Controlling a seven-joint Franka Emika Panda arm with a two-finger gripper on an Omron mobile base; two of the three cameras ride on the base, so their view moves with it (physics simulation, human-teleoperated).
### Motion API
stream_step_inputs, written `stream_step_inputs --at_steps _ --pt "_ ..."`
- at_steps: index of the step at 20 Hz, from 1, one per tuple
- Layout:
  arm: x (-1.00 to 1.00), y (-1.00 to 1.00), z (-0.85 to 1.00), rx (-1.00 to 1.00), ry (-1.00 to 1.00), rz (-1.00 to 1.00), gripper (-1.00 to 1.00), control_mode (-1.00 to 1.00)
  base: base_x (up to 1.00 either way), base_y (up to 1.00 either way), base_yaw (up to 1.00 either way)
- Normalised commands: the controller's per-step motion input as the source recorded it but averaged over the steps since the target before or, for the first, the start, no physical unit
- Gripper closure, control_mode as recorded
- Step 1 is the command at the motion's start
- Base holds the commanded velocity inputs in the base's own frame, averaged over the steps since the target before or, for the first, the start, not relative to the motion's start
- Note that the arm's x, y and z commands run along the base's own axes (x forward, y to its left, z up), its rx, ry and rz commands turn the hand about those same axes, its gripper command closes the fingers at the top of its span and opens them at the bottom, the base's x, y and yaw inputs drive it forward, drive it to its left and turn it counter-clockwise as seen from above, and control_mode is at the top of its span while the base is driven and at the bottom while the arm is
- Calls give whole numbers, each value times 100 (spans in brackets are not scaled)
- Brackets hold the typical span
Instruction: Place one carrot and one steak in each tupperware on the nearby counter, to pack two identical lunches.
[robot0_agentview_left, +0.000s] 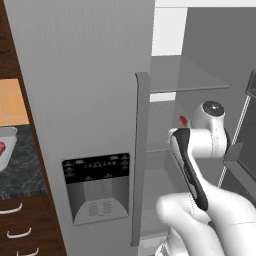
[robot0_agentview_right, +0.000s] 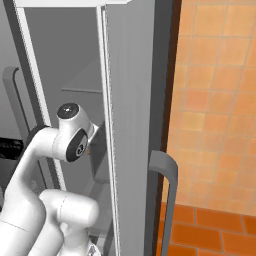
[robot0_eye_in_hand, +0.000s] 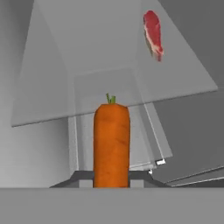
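**Progress: carrot in grip inside the fridge, packing mostly still to do**

We have the arm reaching into the open fridge, between its two doors. In the hand view, a carrot stands up from between the fingertips, leafy end away from the camera. We judge the fingers to be clamped on its lower end; the tips themselves are mostly hidden behind it.

One steak lies on a glass shelf deeper in the fridge, beyond the carrot and well apart from it. In the left base view the same steak shows as a small red patch just past the wrist.

The counter sits to the left of the fridge in the left base view. One tupperware rests at its edge, cut by the picture border. A red piece lies in that tray; we take it for a steak, though too little shows to be certain.

Status, as we judge it:
1. One steak probably packed.
2. One carrot gripped, not yet delivered.
3. The steak on the shelf not yet picked.

We cannot tell whether any carrot is already in the visible tray.
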Motion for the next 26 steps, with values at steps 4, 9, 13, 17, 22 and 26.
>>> stream_step_inputs --at_steps 4,9,13,17,22,26 --pt "-100 5 11 -1 9 7 100 -100 0 0 0" --pt "-60 13 0 -3 1 7 100 100 -40 18 6" --pt "0 0 0 0 0 0 100 100 -100 64 21" --pt "0 0 0 0 0 0 100 100 -80 100 24" --pt "0 0 0 0 0 0 100 100 -12 100 12" --pt "0 0 0 0 0 0 100 100 28 100 10"
